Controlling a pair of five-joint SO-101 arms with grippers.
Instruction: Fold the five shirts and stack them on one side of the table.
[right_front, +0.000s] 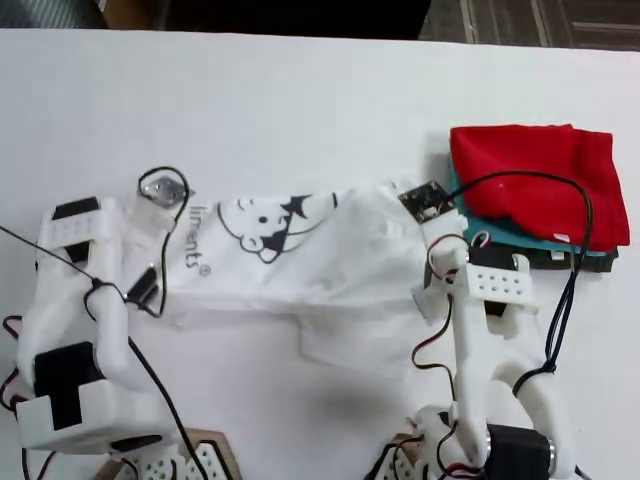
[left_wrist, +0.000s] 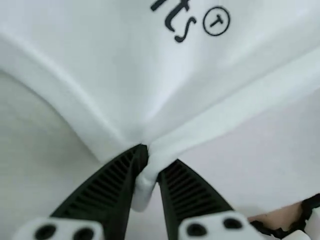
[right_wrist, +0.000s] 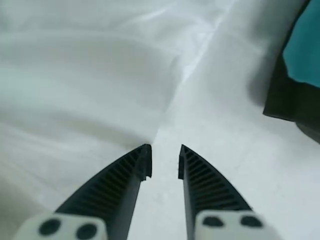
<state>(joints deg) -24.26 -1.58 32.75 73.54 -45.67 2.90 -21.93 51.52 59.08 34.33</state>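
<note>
A white surface (right_front: 300, 90) fills the high view. Across its middle lies the white shirt (right_front: 320, 260), its long axis running from 9 o'clock to 3 o'clock. At the 9 o'clock end the left gripper (left_wrist: 152, 165) is clamped on a pinched fold of the shirt's edge. At the 3 o'clock end the right gripper (right_wrist: 164, 160) stands with its jaws slightly apart over bare surface, the cloth's edge just beside one finger and nothing between them. So the cloth to take lies toward 9 o'clock of it. Toward 1 o'clock of it, the red shirt (right_front: 535, 190) rests folded on the teal shirt (right_front: 480, 225).
</note>
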